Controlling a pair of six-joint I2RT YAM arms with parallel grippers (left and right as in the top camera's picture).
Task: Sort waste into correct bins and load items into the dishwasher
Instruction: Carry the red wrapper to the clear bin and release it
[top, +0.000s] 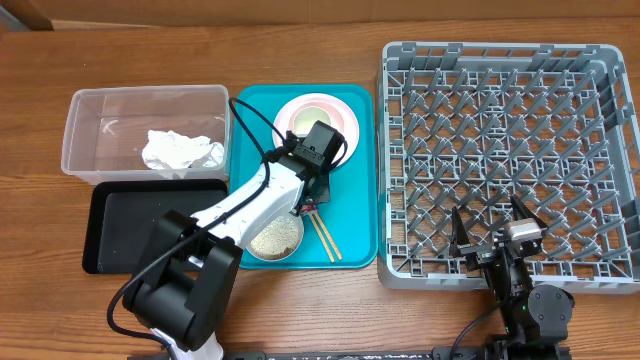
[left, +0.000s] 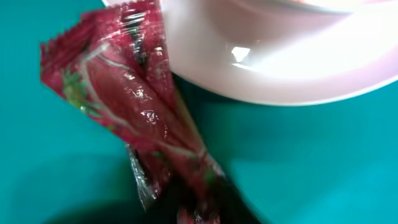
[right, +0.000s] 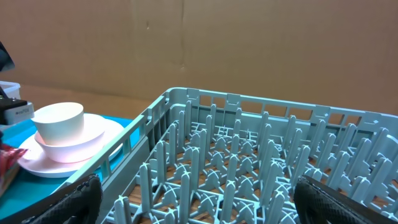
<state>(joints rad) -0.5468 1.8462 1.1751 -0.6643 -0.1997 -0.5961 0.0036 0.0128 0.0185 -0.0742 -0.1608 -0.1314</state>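
Left gripper (top: 312, 203) looks pinched onto the red wrapper (left: 124, 99), on the teal tray (top: 255, 130) right beside the plate (left: 298, 74). Right gripper (top: 490, 238) hangs wide open over the rack (top: 505, 48), no dishes in it yet. Napkin (top: 182, 150) is in the clear tub (top: 75, 140). Rice (top: 273, 238), chopsticks (top: 326, 238) and all the dishes are left to do.

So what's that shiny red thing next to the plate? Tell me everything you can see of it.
The red wrapper is a small snack packet of glossy, crinkled film, red with pale and green print and a clear crimped edge. It sits over the teal tray beside the pink plate's rim, its narrow lower end pinched in the left gripper.
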